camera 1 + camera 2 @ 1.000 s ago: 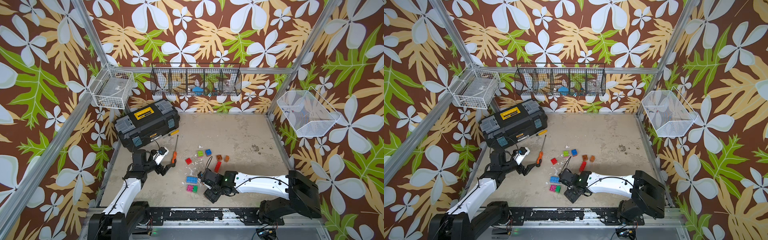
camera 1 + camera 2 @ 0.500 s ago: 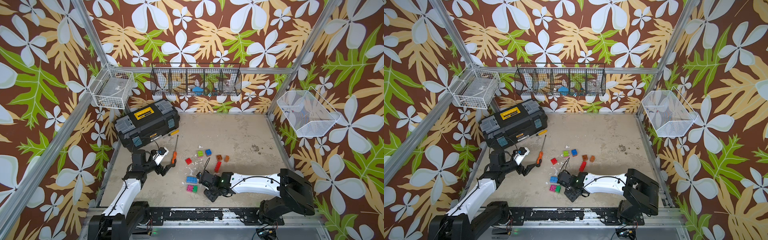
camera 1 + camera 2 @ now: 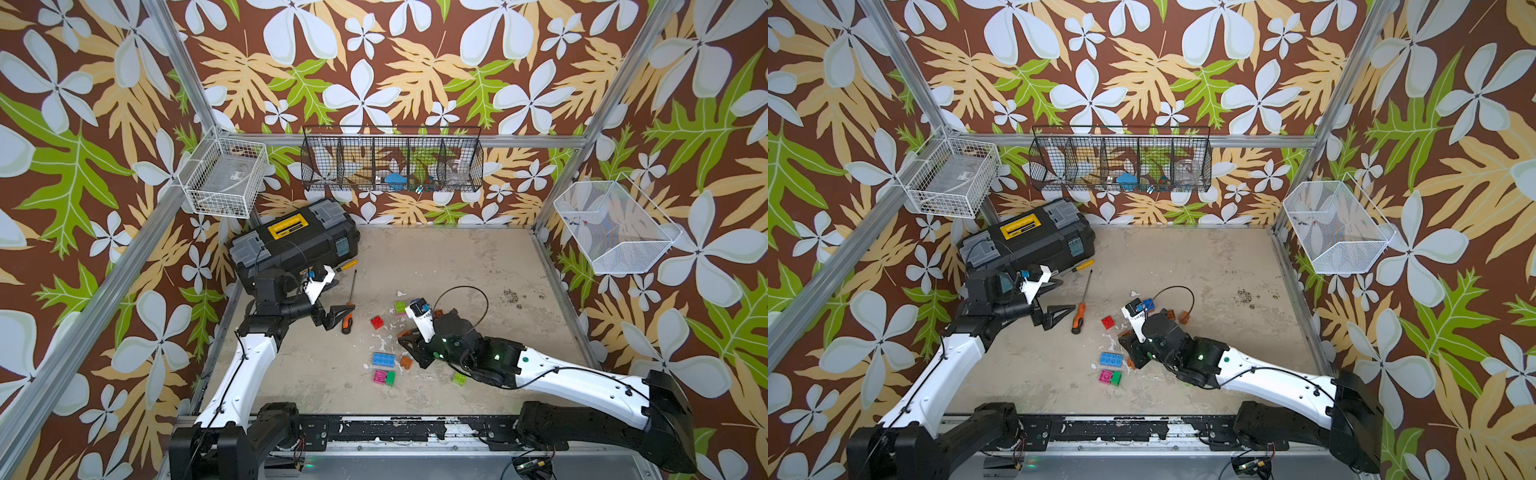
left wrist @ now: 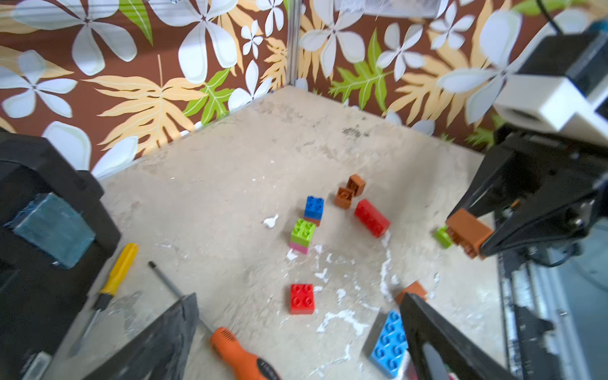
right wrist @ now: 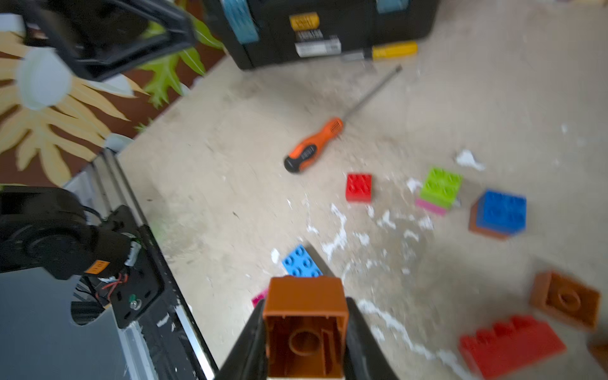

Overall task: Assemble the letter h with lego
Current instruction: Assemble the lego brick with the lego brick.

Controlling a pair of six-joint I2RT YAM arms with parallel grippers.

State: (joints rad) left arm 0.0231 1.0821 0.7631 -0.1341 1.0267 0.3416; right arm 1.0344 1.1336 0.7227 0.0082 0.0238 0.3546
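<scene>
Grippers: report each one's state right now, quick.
Left gripper: open, holding nothing.
Right gripper: shut on an orange-brown brick.

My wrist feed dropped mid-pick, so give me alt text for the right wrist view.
The right gripper clamps an orange-brown brick, its hollow underside facing the camera. Beyond lie a long blue brick, a red square brick, a green-on-pink stack, an orange-handled screwdriver and a black toolbox.
</scene>
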